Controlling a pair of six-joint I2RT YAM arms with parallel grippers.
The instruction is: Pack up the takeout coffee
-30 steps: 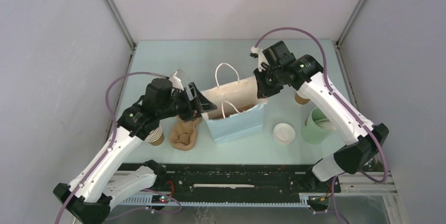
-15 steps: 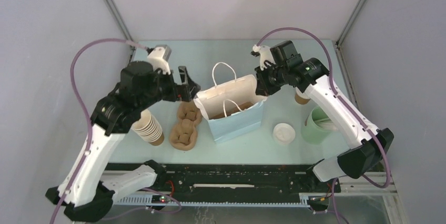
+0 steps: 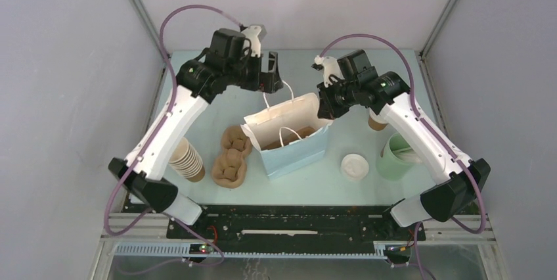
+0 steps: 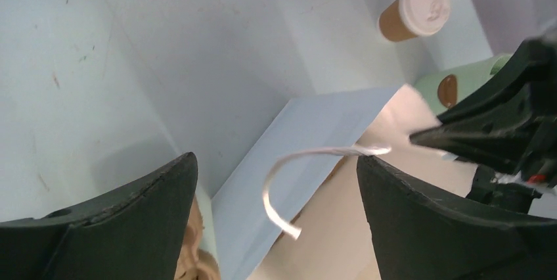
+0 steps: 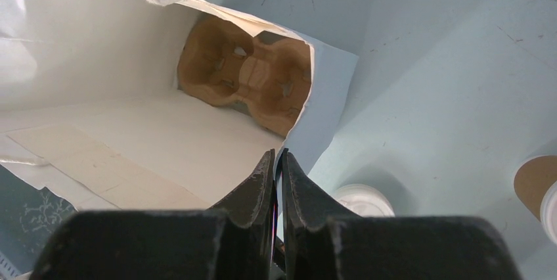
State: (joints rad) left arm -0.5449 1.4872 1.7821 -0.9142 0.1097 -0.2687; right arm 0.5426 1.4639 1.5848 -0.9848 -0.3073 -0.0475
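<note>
The left gripper (image 3: 270,77), spread wide, has been swung behind the pale blue paper bag (image 3: 299,152); the right gripper (image 3: 326,108) is kept clamped on its rim.

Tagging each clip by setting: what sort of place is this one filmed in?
Probably a lab booth staged as a takeout counter: plain grey walls enclose a pale table, two robot arms are mounted at its edge, and the props are a paper bag, pulp cup carriers and a lidded coffee cup.

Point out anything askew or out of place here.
The paper bag stands skewed, its rim pinched by the right pincer. A loose white lid lies flat to the right of it, on no cup.
</note>
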